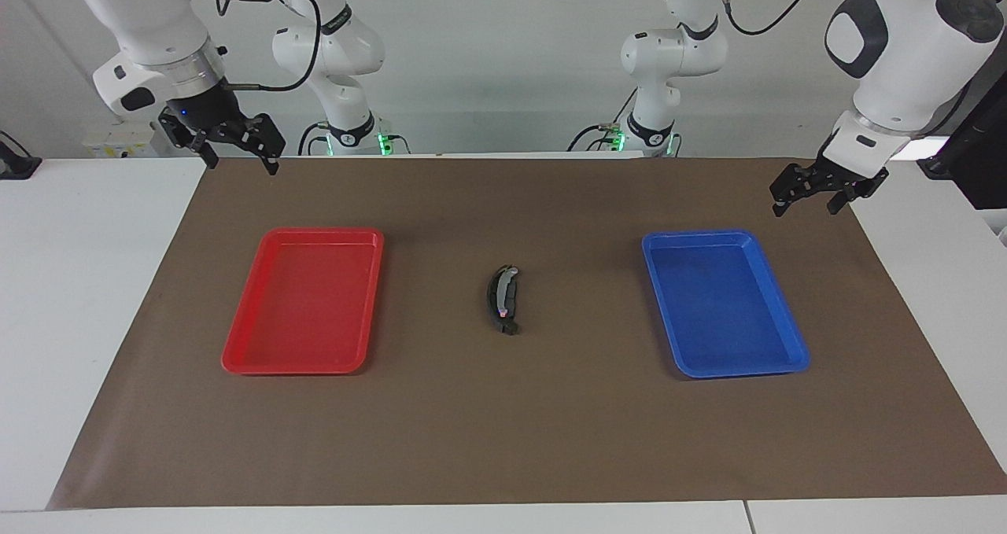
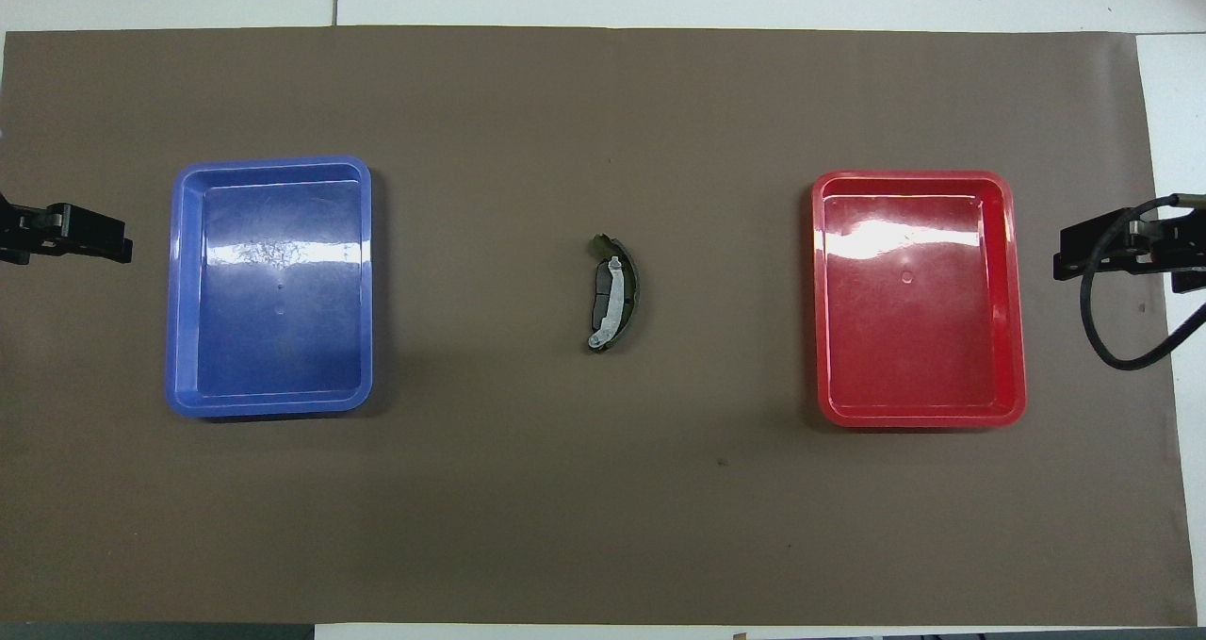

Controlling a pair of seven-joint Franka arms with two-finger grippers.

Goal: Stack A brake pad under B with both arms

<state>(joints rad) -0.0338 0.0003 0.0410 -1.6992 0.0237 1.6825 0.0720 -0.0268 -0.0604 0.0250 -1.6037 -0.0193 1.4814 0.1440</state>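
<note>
A: Where are the pads?
B: Pad B (image 1: pixel 497 292) lies on pad A (image 1: pixel 507 306), mid-tabletop (image 1: pixel 503 440), between red tray (image 1: pixel 244 357) and blue tray (image 1: pixel 787 357).
A: Pincers?
B: Left pincer (image 1: pixel 813 197) spread, empty, over the mat's edge by blue tray. Right pincer (image 1: pixel 234 153) spread, empty, over the mat's edge near red tray.

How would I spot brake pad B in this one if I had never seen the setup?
Start from the brown mat and find the red tray and blue tray. Midway between them two stacked pads lie on the mat, clear of both grippers. B is the longer, strongly curved one on top with a silvery-grey strip, unlike the shorter dark-grey A brake pad beneath it.
</note>
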